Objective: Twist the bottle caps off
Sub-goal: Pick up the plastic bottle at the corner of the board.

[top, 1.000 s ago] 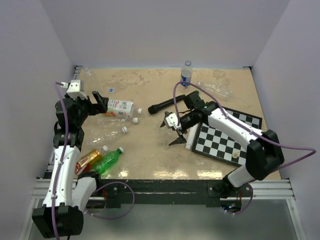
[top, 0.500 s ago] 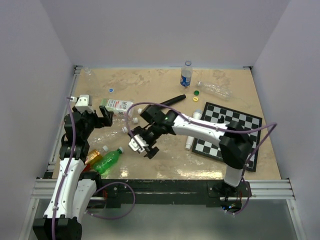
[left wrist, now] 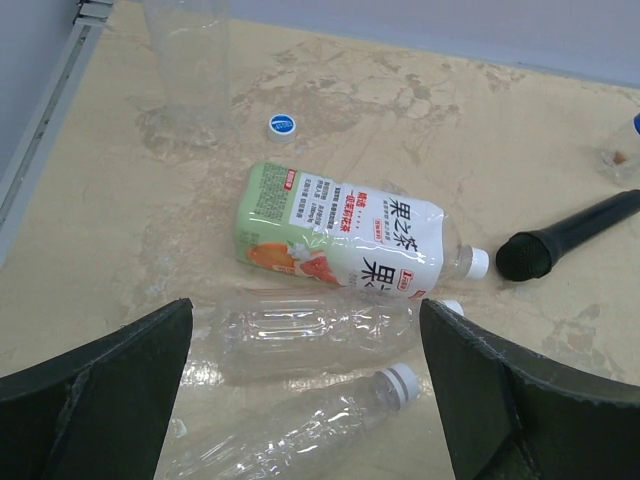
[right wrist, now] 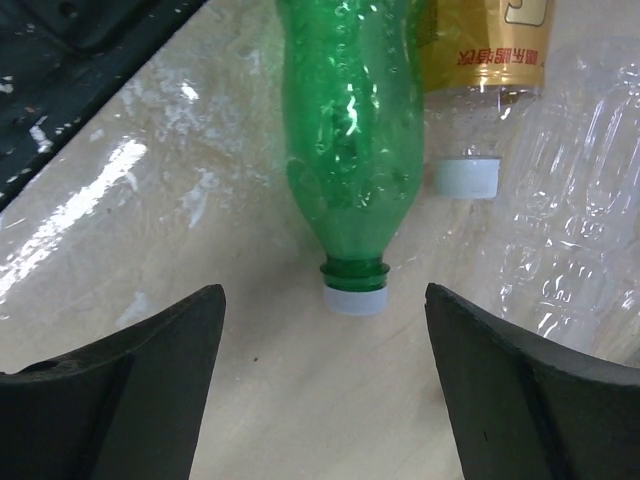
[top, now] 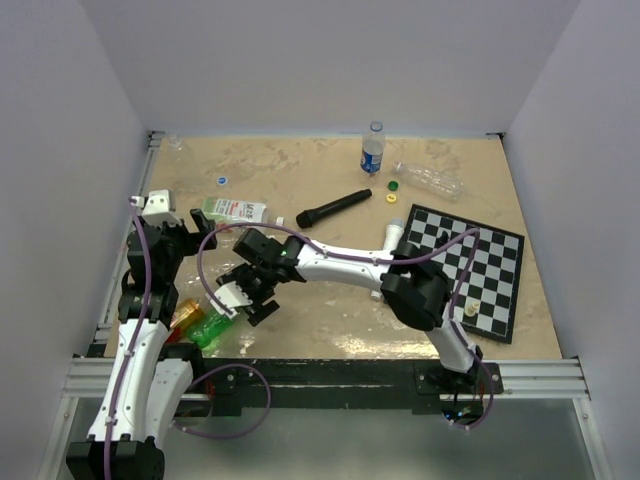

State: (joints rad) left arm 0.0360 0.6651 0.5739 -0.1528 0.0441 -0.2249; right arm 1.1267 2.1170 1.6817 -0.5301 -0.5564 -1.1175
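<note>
Evidently empty, one clear bottle [left wrist: 290, 440] lies with white cap [left wrist: 400, 381] on.

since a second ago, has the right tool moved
Yes. In the top view the right tool has swept left across the table, away from the chessboard it was beside, and now sits over the cap end of the green bottle.

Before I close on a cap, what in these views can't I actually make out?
- Top view: green bottle, mouth end covered by the right arm.
- Right wrist view: yellow-labelled bottle, cut off by the top edge.
- Left wrist view: upright clear bottle, top cut by the upper edge; whether capped unknown.
- Top view: piece on the chessboard, too small to identify.
</note>
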